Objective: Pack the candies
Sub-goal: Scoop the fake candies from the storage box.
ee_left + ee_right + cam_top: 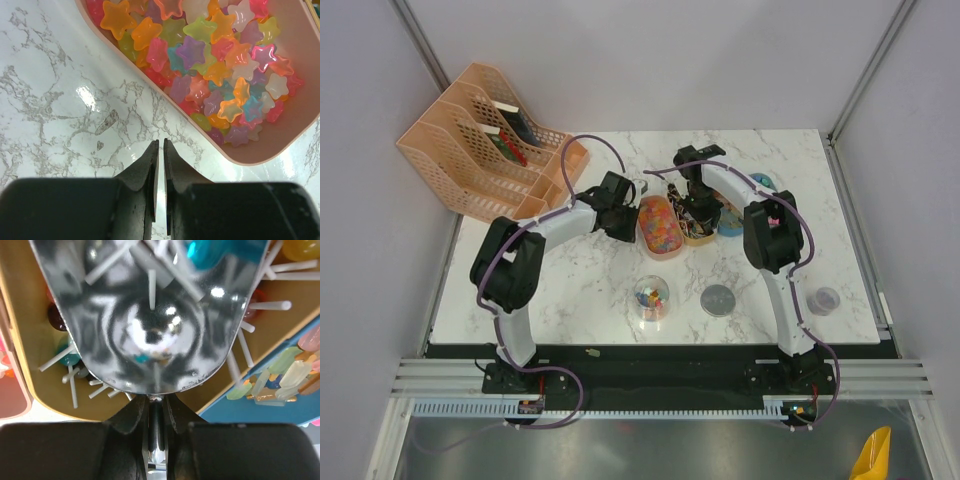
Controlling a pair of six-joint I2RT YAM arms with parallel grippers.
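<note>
Star-shaped candies (210,55) in many colours fill a pink oval tray (280,150). My left gripper (159,142) hovers over the marble just beside that tray's rim, shut, with nothing between its fingers. My right gripper (156,400) is shut on the handle of a shiny metal scoop (150,315). The scoop's bowl is pushed in among lollipops (57,315) with white sticks in a tan tray (30,365). A blue lollipop (205,252) lies at the scoop's far end. From above, the left gripper is beside the trays and the right one over the tan tray, at mid-table.
A blue tray (280,410) with pastel candies touches the tan tray's right side. Nearer the arms stand a clear jar (651,297) of sweets, a grey lid (718,299) and a small purple pot (823,300). A peach file rack (490,140) fills the back left corner.
</note>
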